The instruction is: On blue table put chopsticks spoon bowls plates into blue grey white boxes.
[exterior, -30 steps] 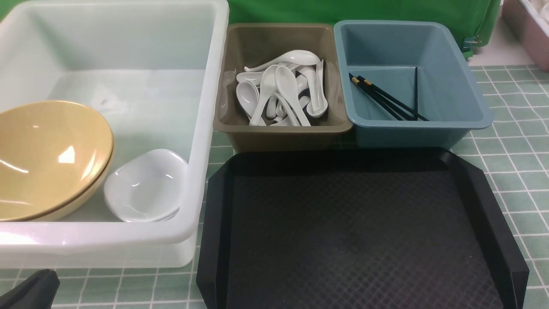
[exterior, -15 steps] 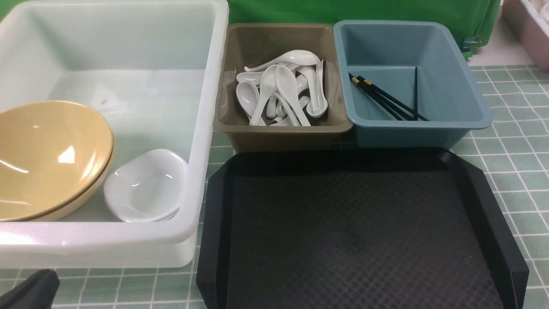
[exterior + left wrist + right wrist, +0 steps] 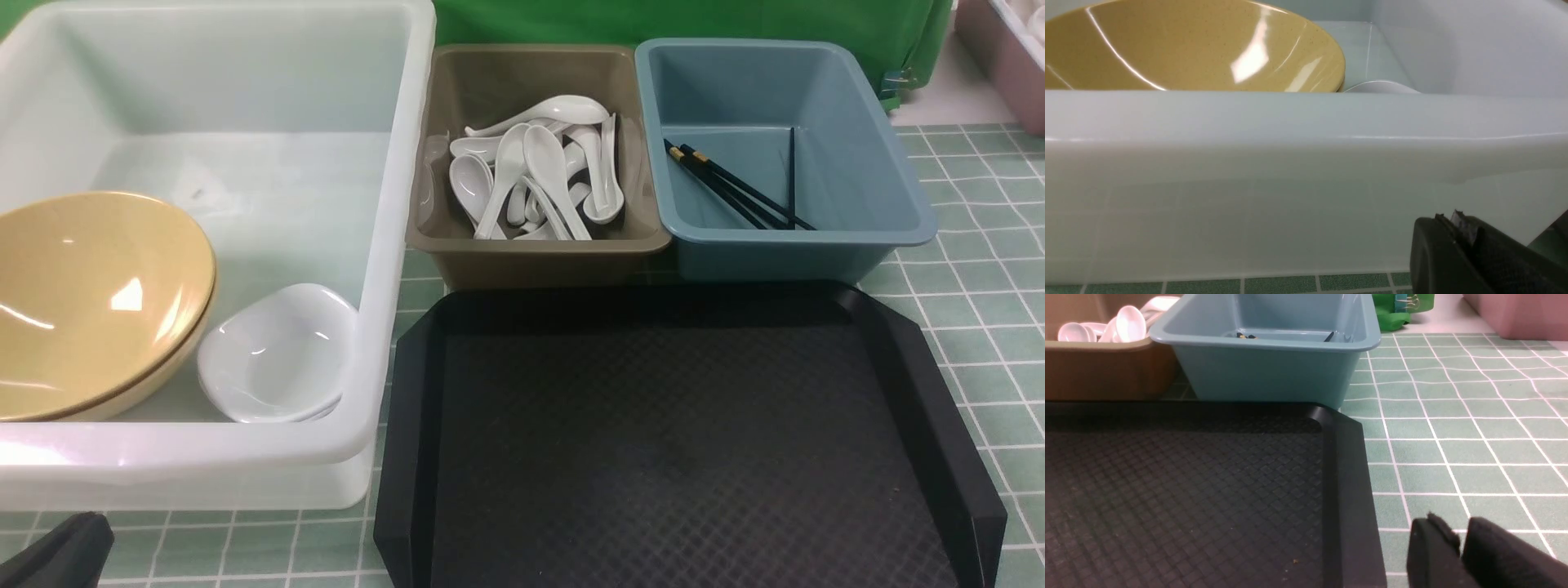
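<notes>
The white box point(image 3: 392, 245) on the left holds a big yellow bowl point(image 3: 90, 294) and a small white dish point(image 3: 273, 355). Several white spoons point(image 3: 539, 175) are piled in the grey box point(image 3: 539, 253). Dark chopsticks point(image 3: 735, 184) lie in the blue box point(image 3: 784, 253). My left gripper point(image 3: 1453, 222) is shut and empty, low against the outside of the white box's near wall point(image 3: 1290, 163); the yellow bowl point(image 3: 1200, 45) shows over the rim. My right gripper point(image 3: 1461, 531) hovers over the tiled table beside the tray, slightly open with nothing between its fingers.
A black tray point(image 3: 678, 441) with nothing on it lies in front of the grey and blue boxes. Its right rim point(image 3: 1347, 490) runs close by my right gripper. A pink box point(image 3: 1519, 314) stands at the far right, and green cloth point(image 3: 694, 20) hangs behind the boxes.
</notes>
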Robot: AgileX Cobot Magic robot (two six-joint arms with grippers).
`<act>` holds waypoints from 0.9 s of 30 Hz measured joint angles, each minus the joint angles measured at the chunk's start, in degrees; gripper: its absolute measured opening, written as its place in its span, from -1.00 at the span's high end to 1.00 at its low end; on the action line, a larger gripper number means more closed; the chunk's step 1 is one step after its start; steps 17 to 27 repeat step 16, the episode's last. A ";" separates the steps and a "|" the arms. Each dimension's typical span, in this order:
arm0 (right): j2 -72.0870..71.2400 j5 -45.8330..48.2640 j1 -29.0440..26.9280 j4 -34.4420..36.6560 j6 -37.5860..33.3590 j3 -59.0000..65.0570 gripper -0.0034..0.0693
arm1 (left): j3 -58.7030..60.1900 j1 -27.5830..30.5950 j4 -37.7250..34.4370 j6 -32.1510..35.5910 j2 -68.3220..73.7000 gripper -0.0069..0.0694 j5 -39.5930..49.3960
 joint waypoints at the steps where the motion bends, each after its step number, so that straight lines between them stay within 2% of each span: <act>1: 0.00 0.00 0.00 0.00 0.00 0.00 0.45 | 0.00 0.00 0.00 0.00 0.00 0.81 0.00; 27: 0.00 0.00 0.00 0.00 0.00 0.00 0.41 | 0.00 0.00 0.00 0.00 0.00 0.81 0.00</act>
